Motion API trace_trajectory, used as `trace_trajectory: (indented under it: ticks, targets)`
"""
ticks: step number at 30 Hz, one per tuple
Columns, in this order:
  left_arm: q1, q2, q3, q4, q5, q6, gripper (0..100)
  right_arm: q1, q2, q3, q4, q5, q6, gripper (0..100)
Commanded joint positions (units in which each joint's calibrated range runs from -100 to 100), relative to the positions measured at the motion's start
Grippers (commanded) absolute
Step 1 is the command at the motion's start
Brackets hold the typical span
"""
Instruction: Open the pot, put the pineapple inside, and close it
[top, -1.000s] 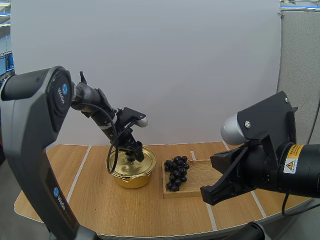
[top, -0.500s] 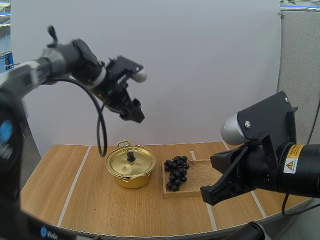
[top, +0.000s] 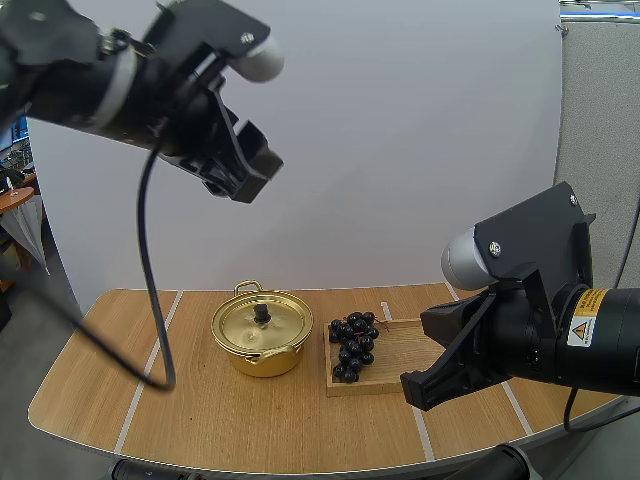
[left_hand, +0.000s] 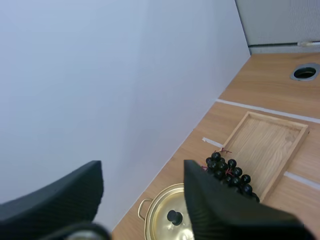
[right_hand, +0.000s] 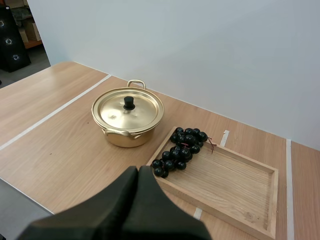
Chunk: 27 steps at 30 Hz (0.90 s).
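Left gripper (top: 246, 168), fingers spread, hangs high above the pot (top: 262, 340). Its lid (top: 262, 323) hides the interior. Right gripper (right_hand: 138, 196) is closed on nothing.

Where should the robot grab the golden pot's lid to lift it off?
Probably by the small black knob in the middle of the lid, coming straight down from above with one finger on each side. The lid lies flat and snug on the pot, so its rim offers no edge to pinch, while the knob stands upright and clear.
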Motion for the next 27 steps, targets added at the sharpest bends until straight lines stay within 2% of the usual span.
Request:
trace_trajectory:
  ticks: [1, 2, 3, 12, 19, 27]
  targets:
    - [0.03, -3.84, -0.15, 0.38, 0.63, -2.9, 18, -0.22, -0.46, 0.04, 0.11, 0.0, 0.18, 0]
    - [0.03, -4.93, -0.15, 0.38, 0.63, -3.27, 4, -0.22, -0.46, 0.04, 0.21, 0.0, 0.18, 0]
    - [0.03, -6.35, 0.2, 0.49, 0.63, -3.71, 0, -0.22, -0.46, 0.04, 0.52, 0.0, 0.18, 0]
    - [0.03, -19.56, 9.41, 1.34, 0.63, -8.69, 0, -0.41, -0.46, 0.04, 0.97, 0.0, 0.18, 0]
    - [0.03, -30.53, 16.99, 1.38, 0.63, -12.13, 0, -2.97, -0.53, -0.1, 0.97, 0.0, 0.18, 0]
    - [0.03, -39.67, 22.9, 1.72, -12.75, -19.22, 0, -6.54, -1.76, -0.26, 1.13, 0.0, 0.64, 0]
